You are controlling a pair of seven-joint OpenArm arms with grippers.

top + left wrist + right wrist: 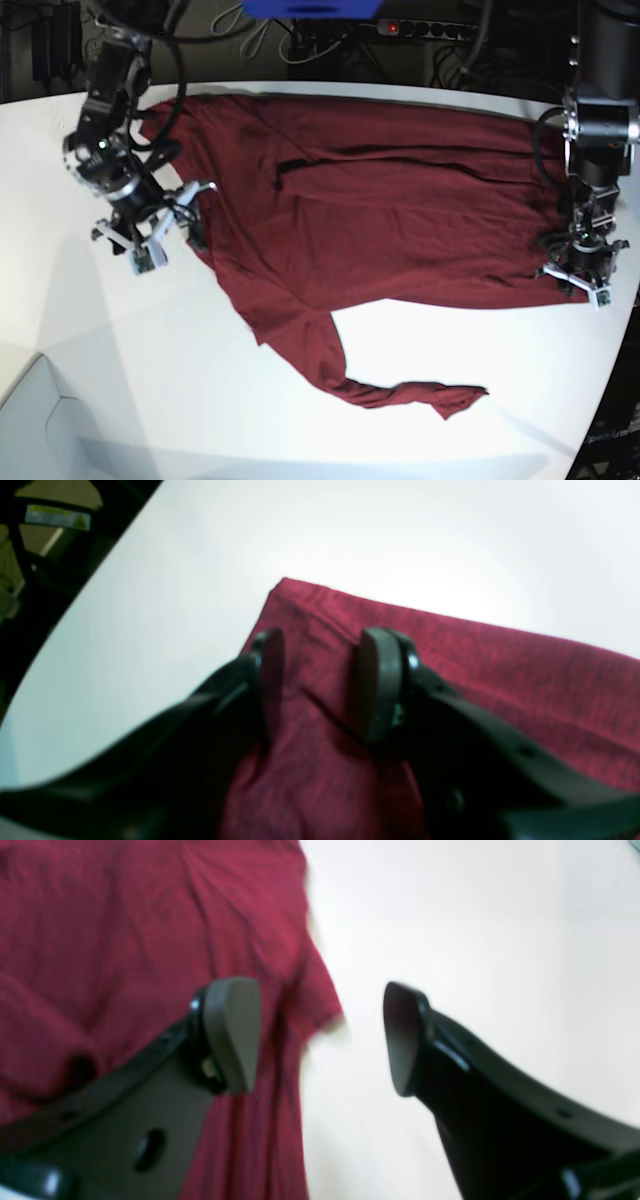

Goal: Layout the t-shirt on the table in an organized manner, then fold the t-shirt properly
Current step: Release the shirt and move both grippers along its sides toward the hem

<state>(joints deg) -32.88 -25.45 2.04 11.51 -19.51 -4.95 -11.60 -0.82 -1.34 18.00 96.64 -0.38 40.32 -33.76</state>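
Your t-shirt (400,200) lies mostly spread on the table (120,380), unfolded; left tool (320,680) straddles its hem, right tool (322,1035) gapes wide, empty.

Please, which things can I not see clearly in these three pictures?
- Left wrist view: blurred; the left gripper does not pinch the t-shirt yet, the fabric runs between its fingers.
- Right wrist view: the shirt's edge is blurred beside the open right gripper.
- Base view: the shirt's right end lies behind the arm there; the table is cut off by the lower edge.
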